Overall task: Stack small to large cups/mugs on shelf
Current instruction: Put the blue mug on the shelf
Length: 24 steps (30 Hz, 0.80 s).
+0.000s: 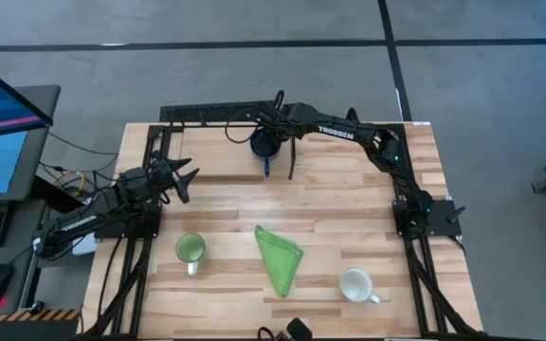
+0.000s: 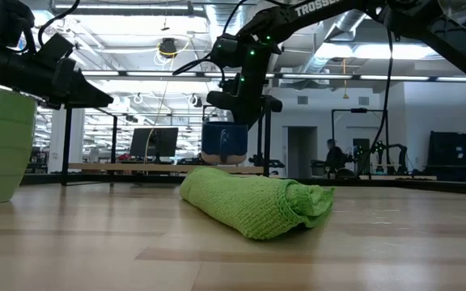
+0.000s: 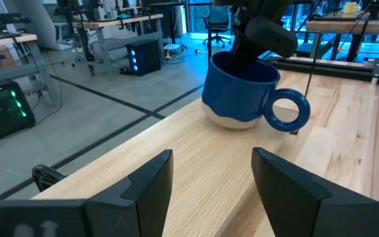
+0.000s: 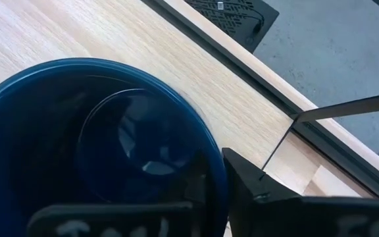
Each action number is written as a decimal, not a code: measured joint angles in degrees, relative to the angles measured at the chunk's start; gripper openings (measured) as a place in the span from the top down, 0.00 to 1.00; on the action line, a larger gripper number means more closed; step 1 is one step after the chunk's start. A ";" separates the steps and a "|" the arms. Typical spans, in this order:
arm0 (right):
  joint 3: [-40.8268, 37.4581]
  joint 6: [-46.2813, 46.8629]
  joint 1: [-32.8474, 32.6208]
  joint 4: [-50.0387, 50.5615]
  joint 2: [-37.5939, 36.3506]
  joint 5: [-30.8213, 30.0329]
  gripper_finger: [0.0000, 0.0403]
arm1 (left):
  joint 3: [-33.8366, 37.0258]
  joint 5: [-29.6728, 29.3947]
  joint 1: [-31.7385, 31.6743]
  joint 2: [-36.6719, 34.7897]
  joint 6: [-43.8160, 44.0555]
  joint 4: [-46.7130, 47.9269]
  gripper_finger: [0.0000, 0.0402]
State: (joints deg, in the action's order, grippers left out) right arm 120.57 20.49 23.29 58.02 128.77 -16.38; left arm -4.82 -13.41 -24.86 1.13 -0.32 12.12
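Observation:
My right gripper [image 1: 267, 140] reaches to the table's far middle and is shut on the dark blue mug [image 1: 263, 147], which stands upright at the shelf [image 1: 207, 115], a raised light wood board along the far edge. The mug's handle [image 3: 288, 109] points toward the near edge. Whether its base rests on the wood or hangs just above it, I cannot tell. My left gripper [image 1: 182, 176] waits open and empty at the left, its fingers [image 3: 151, 178] pointing at the blue mug. The light green mug [image 1: 191, 249] and the white mug [image 1: 356, 284] stand upright on the near part of the table. My right gripper holds the blue mug by its rim [image 4: 213, 158], one finger inside the cup and one finger [image 4: 258, 187] outside the wall. The fingers come from above, pointing down. The mug stays upright below the gripper [image 2: 241, 101].
A folded green cloth [image 1: 279, 258] lies between the green and white mugs at the near middle. The shelf's thin black rods [image 4: 347, 108] stand close beside the blue mug. A monitor and keyboard stand off the table's left side.

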 joint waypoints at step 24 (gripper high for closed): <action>0.00 0.04 -0.11 -0.20 -0.04 0.02 0.86 | 0.00 -0.02 -0.02 0.00 0.11 0.01 0.50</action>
State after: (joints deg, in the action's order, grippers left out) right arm 120.57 20.53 23.18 57.82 128.73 -16.36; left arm -4.82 -13.43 -24.88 1.13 -0.21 12.13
